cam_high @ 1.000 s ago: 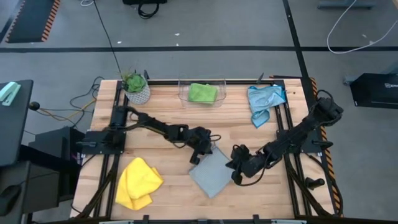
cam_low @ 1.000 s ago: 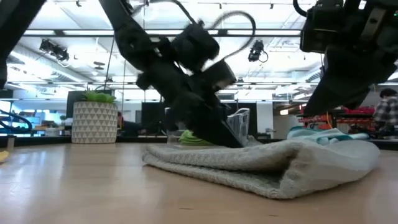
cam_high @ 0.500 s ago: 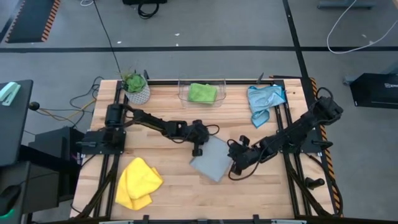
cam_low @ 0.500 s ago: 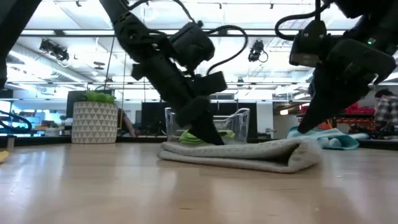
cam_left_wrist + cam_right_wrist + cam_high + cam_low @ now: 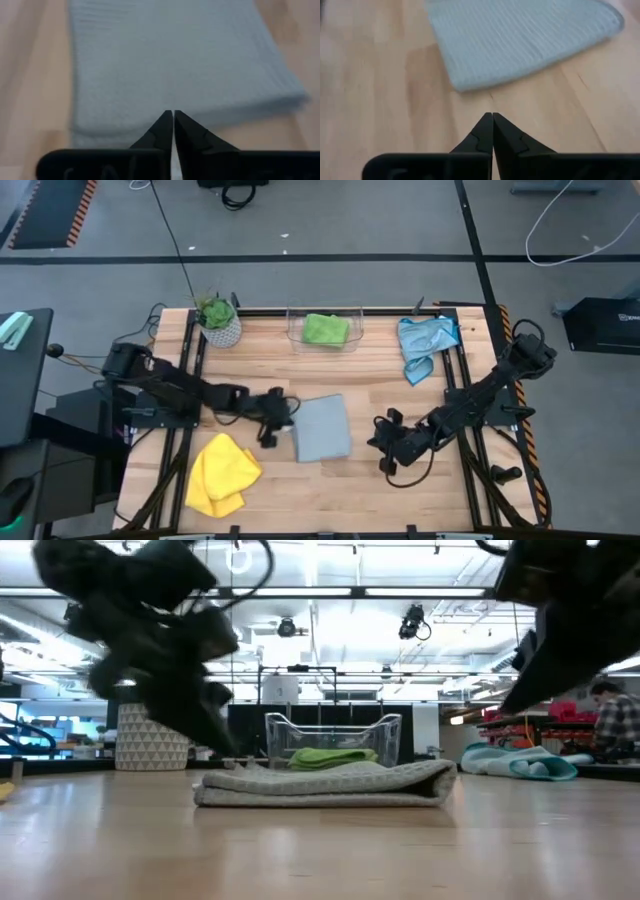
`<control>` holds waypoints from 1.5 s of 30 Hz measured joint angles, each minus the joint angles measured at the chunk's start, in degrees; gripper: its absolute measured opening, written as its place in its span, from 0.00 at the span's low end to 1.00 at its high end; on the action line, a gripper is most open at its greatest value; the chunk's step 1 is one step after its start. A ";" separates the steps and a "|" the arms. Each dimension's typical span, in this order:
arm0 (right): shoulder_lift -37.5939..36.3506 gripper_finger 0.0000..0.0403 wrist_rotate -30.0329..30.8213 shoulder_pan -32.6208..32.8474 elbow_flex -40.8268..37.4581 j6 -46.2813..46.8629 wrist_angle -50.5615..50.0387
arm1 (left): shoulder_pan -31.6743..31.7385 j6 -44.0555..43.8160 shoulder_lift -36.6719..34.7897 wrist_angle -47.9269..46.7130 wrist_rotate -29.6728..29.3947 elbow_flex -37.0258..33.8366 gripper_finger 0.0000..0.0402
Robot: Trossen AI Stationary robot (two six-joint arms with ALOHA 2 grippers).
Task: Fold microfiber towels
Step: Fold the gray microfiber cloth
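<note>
The grey towel lies folded flat mid-bench, its long axis running from the front edge toward the back, with bare wood on all sides; the left gripper sits just beside its left edge, clenched and empty; the right gripper, clenched and empty, stands apart to its right; the bin at the back edge holds the green towel; the blue towel lies crumpled at the back right corner, the yellow towel bunched at the front left.
</note>
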 joint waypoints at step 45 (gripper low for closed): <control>0.63 0.41 -1.98 0.58 0.00 -21.77 13.02 | -16.25 -4.51 20.27 -16.70 -15.18 31.06 0.04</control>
